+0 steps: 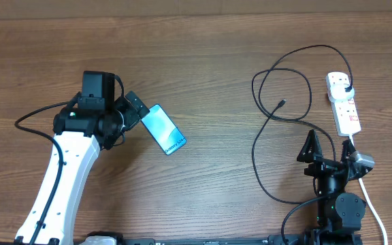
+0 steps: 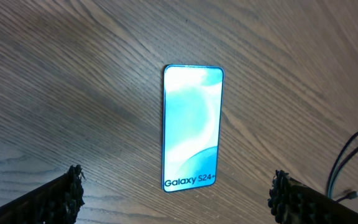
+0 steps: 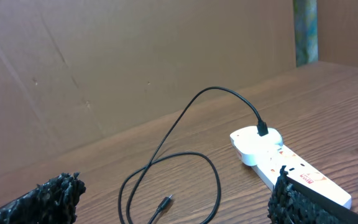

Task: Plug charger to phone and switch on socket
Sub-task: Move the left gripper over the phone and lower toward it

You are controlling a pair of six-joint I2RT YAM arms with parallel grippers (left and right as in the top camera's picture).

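Overhead: the left arm (image 1: 60, 177) runs as a white link from the lower left edge up to a black wrist, with the left gripper (image 1: 129, 117) pointing mostly down and its jaws spread wide. The left wrist view confirms this, with the two black fingertips (image 2: 64, 196) sitting at opposite bottom corners. The right arm (image 1: 339, 204) is folded compactly at the lower right, the right gripper (image 1: 330, 146) pointing toward the far edge with its jaws equally wide apart. In the right wrist view, the rough-textured pads (image 3: 51, 199) sit at either bottom corner.
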